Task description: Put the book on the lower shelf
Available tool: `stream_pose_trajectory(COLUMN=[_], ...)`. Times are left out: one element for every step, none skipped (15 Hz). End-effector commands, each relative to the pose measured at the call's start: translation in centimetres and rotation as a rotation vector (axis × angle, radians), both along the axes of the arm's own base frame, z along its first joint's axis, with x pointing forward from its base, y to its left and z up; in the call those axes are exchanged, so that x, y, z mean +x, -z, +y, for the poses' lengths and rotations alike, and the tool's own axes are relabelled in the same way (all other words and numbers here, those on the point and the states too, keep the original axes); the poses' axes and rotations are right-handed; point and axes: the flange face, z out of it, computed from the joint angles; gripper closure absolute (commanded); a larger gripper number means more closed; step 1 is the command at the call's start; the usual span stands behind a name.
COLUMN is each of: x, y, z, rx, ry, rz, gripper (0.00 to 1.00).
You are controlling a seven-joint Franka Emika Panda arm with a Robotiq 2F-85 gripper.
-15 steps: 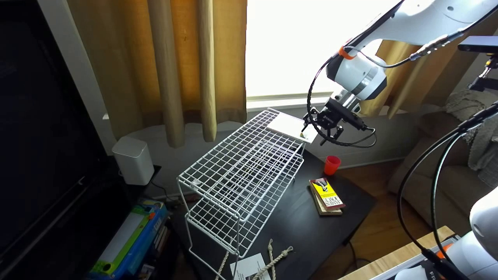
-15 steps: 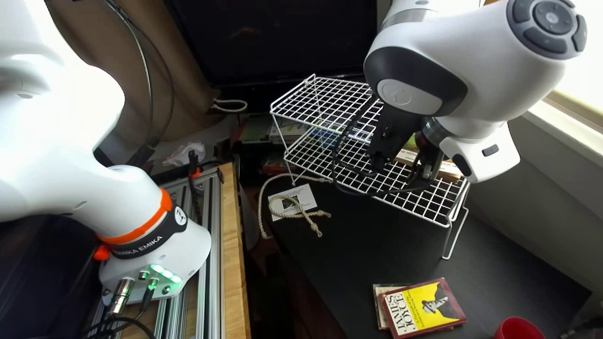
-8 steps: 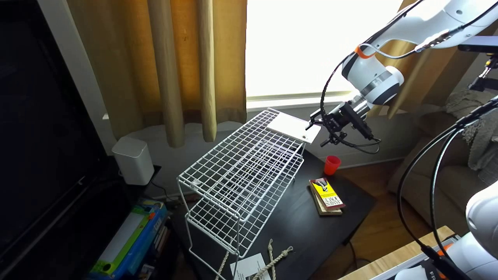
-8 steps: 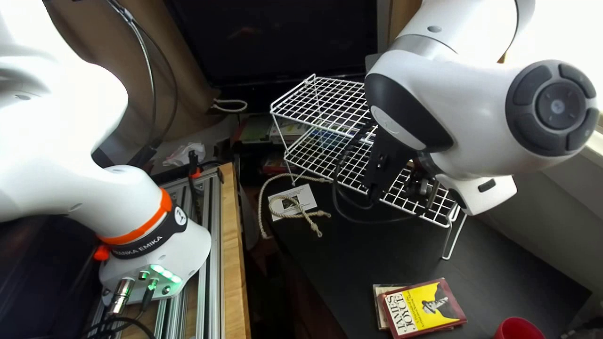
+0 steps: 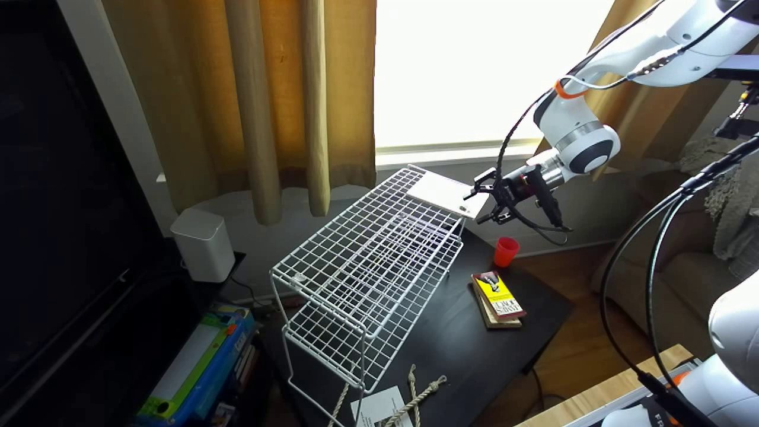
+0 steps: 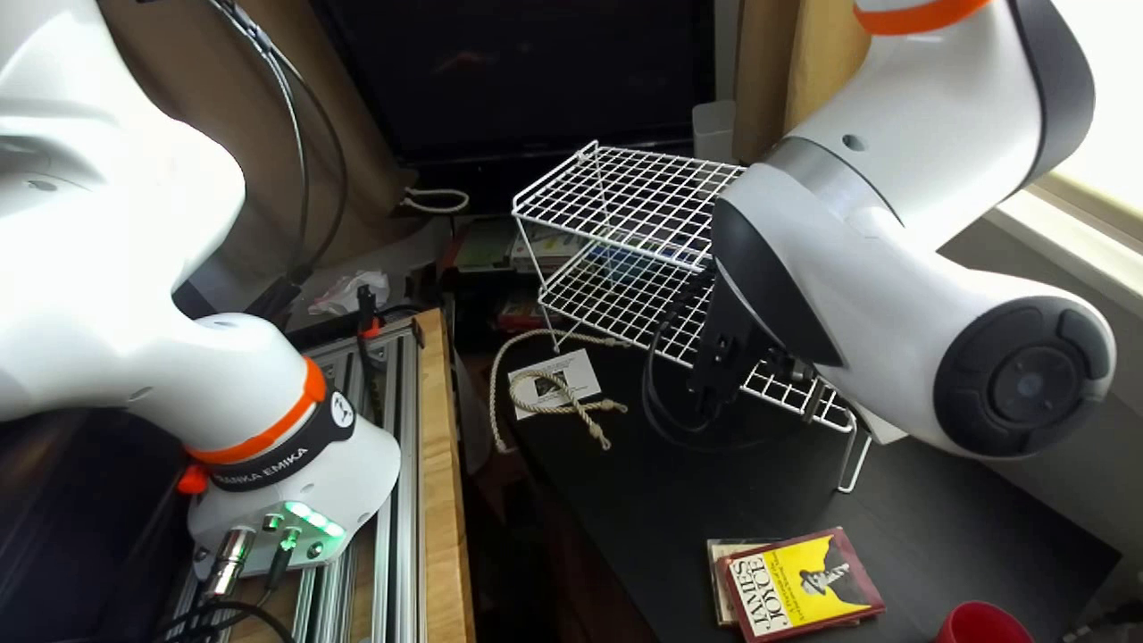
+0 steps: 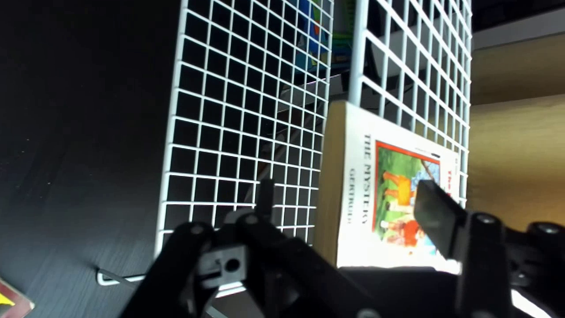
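Rack with lower shelf below, book on top.
The book lies flat at the rack's end, apparently jutting past it; I judge it light and fairly stiff, its smooth face perhaps slippery, best pinched by that edge, face to underside. Just off the rack's end, the gripper stands spread apart, grasping nothing; whether it touches the book is unclear.

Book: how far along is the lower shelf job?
Done: the hand looks lined up; the wrist view shows the edge of the book between its open jaws. Under way: the grasp, likely, with nothing gripped and the book flat on the top grid. Left: grip, carry down, set on the lower shelf.
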Motion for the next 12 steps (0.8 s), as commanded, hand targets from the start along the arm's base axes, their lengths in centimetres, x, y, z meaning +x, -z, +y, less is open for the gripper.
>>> stream_pose_trajectory(x=[0.7,0.8,0.8,0.9,0.8,0.8,0.7,0.6,0.4,0.2,0.0,-0.3], y=[1.6,1.9,2.1,2.1,2.1,2.0,2.0,2.0,2.1,2.0,1.9,1.6], z=[-0.7,-0.8,-0.8,-1.0,-1.3,-1.6,-1.8,-2.0,-2.1,-2.3,-2.5,-2.8], rx=[0.066,0.078,0.084,0.095,0.108,0.117,0.126,0.132,0.143,0.154,0.164,0.171], ry=[0.020,0.021,0.022,0.025,0.027,0.029,0.032,0.033,0.030,0.027,0.024,0.021], rz=[-0.047,-0.050,-0.046,-0.036,-0.032,-0.033,-0.034,-0.031,-0.028,-0.024,-0.024,-0.024], gripper=[0.51,0.58,0.67,0.73,0.81,0.88,0.94,0.97,0.94,0.94,0.94,0.94])
